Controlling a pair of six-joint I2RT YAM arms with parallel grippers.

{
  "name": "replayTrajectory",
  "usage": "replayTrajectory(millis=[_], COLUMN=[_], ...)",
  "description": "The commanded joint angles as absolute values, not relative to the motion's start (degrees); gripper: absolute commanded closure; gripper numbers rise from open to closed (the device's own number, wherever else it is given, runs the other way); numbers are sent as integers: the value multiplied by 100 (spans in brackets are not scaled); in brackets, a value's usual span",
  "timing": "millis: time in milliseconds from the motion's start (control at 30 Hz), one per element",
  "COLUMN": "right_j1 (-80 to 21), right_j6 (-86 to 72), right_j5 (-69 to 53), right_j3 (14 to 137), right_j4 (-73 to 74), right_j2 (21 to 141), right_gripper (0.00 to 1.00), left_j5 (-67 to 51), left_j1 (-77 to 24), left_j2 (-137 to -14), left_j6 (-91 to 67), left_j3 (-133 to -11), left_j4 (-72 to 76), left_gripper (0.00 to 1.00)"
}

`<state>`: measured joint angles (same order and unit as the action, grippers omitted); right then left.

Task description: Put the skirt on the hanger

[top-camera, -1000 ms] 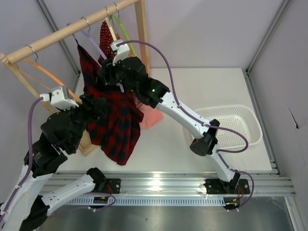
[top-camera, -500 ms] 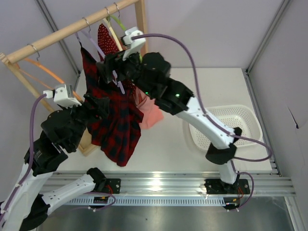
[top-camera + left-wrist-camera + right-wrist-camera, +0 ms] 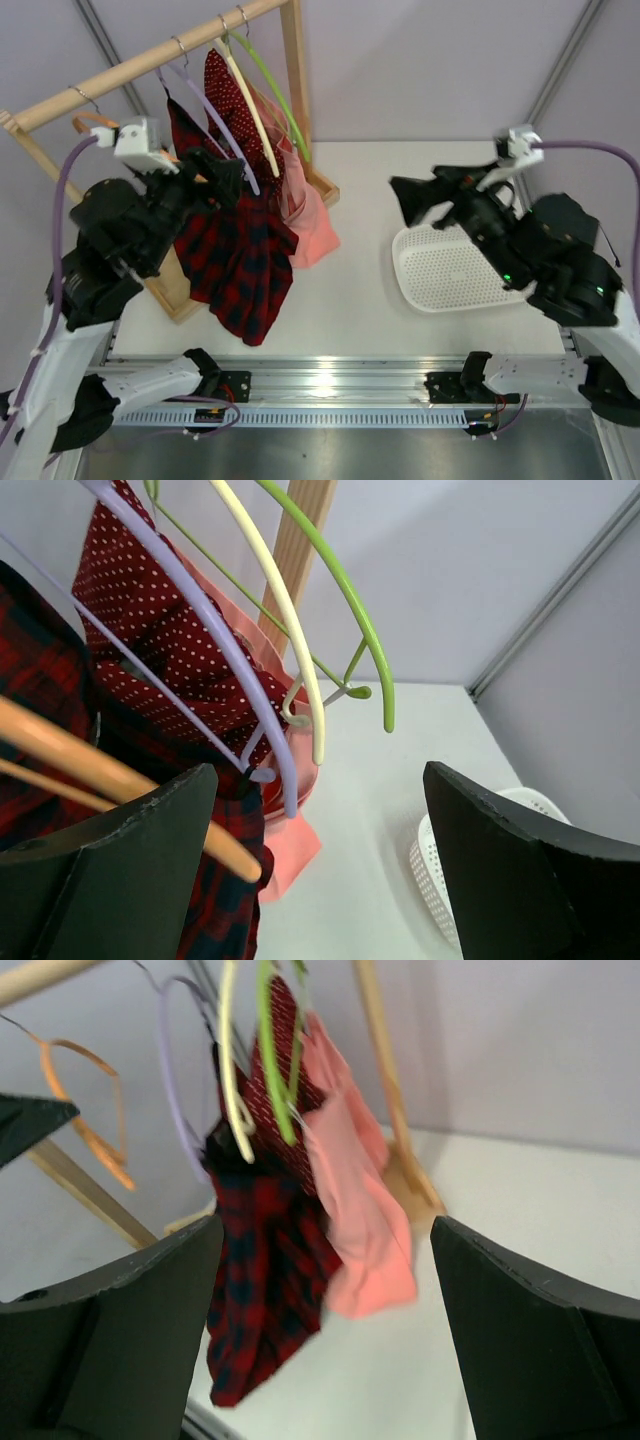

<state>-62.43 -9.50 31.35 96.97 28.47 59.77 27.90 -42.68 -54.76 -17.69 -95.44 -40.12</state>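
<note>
Skirt hangs from the lavender hanger on the wooden rail in the top view, left gripper just beside it, right gripper near the basket, and each wrist view shows its fingers spread wide, gripping nothing.

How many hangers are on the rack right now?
4: orange hanger at the left end, then lavender hanger, cream hanger, green hanger rightmost; none seems hidden.
</note>
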Motion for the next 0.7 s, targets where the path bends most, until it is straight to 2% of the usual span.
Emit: replayTrajectory(millis=[0, 133, 333, 433, 600, 667], right_j1=[-6179, -6179, -6179, -6179, -6196, -6205], right_j6=[-1564, -1915, -2390, -2785, -3504, -3691], right_j5=[3814, 4173, 4746, 5009, 5106, 5142], right_j3=[8826, 8009, 7349, 6804, 6049, 5916], right_j4=[3269, 4101, 5272, 5160, 4816, 4869], right_j2=[5047, 4010, 3525, 3156, 2576, 2601], right_gripper=[8, 5, 1, 1, 1, 1], left_j5=[2811, 2830, 3094, 2884, 1743, 1749], left_j1=[-4280, -4420, -5018, -5229, -5492, -5790], left_j2=[-6073, -6179, -6135, -5889, -5450, -5475], left_j6=[-1801, -1732, -1406, -1354, -1634, -1705], left_j3=[-9747, -9773, -10370, -10345, -9810, -9468], left_j4=[-4237, -3948, -4130, -4306, -4613, -4684], left_gripper=[10, 10, 8, 6, 7, 8])
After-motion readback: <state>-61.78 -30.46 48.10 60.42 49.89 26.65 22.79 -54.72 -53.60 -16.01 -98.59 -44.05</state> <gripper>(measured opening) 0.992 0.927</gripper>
